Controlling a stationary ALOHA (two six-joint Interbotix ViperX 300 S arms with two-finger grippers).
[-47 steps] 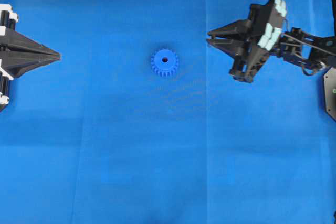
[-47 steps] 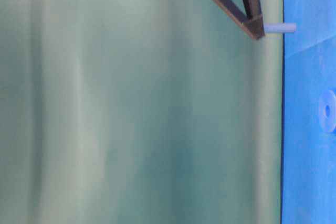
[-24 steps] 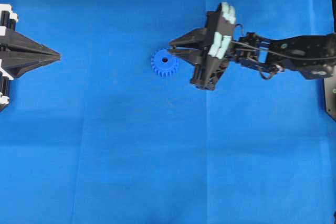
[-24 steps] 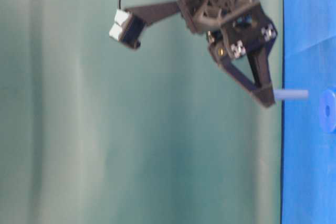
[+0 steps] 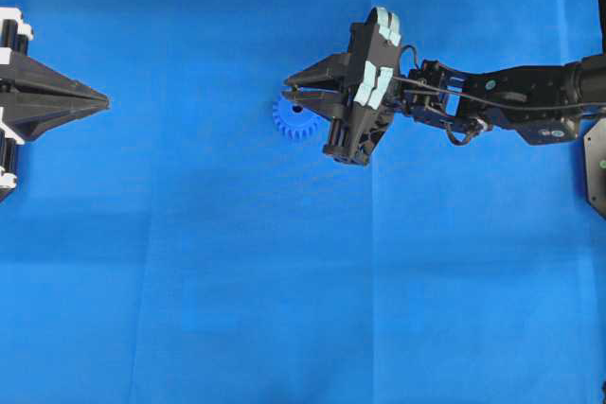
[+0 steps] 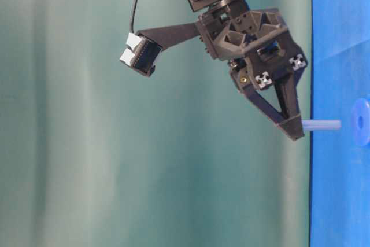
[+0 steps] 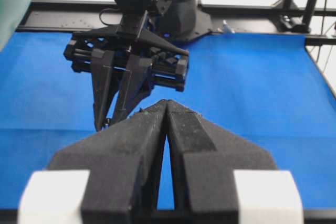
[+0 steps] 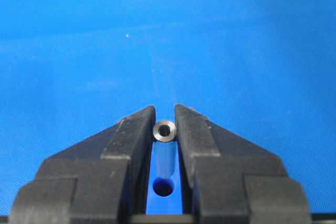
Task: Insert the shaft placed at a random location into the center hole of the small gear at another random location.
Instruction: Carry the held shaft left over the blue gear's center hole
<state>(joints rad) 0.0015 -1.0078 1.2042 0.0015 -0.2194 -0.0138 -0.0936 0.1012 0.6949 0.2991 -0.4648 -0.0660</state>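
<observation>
Right fingers [image 8: 191, 129] pinch shaft [image 8: 165, 130]; overhead hides it above small gear [image 5: 290, 121].

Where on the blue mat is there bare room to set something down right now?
The whole near half of the mat, below both arms, is bare, as is the strip between the left end effector and the small gear. It is crowded at the gear, where the right end effector holds the shaft.

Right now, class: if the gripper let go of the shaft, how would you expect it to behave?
The shaft looks like a smooth round plastic pin, so it is probably stiff and slippery, and would likely roll on the cloth. The right gripper pinches it only at the fingertips, so it might twist if nudged against the small gear.
</observation>
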